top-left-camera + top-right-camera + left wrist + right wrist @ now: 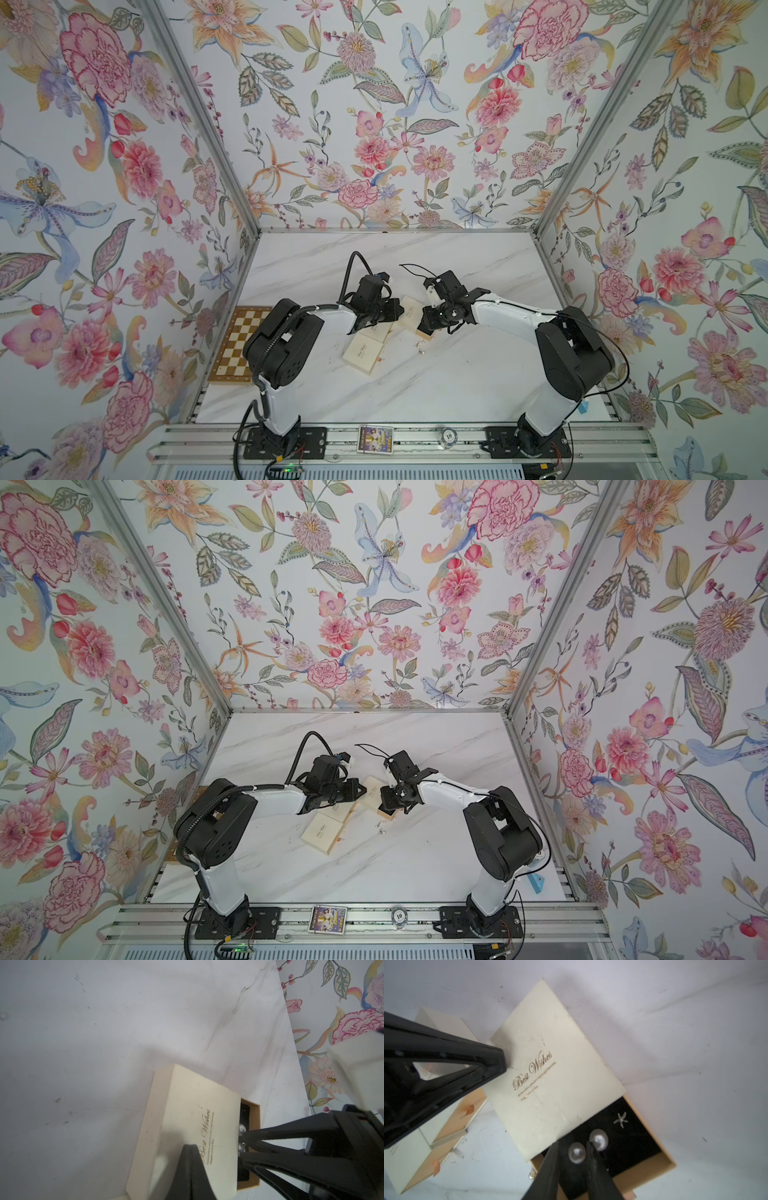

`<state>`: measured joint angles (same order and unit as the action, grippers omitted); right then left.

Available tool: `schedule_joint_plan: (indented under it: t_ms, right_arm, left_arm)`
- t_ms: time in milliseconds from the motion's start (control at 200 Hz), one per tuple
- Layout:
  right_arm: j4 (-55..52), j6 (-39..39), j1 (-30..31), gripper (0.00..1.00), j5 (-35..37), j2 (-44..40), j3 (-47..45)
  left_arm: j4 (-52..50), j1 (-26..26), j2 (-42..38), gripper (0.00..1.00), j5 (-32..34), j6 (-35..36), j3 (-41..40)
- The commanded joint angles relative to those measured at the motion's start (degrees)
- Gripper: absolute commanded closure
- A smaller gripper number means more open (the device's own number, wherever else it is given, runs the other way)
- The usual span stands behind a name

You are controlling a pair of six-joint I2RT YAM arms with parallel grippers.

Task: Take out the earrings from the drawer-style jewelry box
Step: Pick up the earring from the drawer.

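The cream "Best Wishes" jewelry box (550,1076) lies mid-table with its tan drawer (660,1165) pulled out, showing black lining. On the lining lie earrings: two pearls (576,1152) (599,1139) and a silver starfish (620,1119). My right gripper (572,1144) reaches into the drawer, jaws parted, straddling the nearer pearl; a gap shows beside it. My left gripper (190,1145) is shut and empty, its tip pressing on the box lid (187,1109). More earrings (420,348) lie on the table in front of the box in both top views, with one pearl (531,1175) beside the drawer.
Two more cream boxes (365,354) with orange pull tabs (470,1109) lie just left of the open one. A chessboard (237,345) sits at the left edge. A card pack (375,438) and a poker chip (449,436) rest on the front rail.
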<state>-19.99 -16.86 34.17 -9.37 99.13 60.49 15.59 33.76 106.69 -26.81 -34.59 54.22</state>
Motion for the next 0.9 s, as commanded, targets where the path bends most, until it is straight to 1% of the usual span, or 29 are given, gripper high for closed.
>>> schedule_joint_plan:
  t_ms: [0,440,896]
  right_arm:
    - [-2.25,1.17,0.71,0.75,1.61,1.59,1.13]
    - [-2.51,1.31,1.51,0.75,2.81,2.48,1.56]
    - [-2.43,1.26,1.42,0.86,3.73,0.75,1.12]
  left_arm:
    - [-4.16,-0.05,-0.04,1.0,0.58,-0.13,-1.83]
    - [-4.17,-0.1,-0.09,1.0,0.59,-0.17,-1.92]
    - [-4.12,-0.12,-0.09,1.0,0.64,-0.21,-2.1]
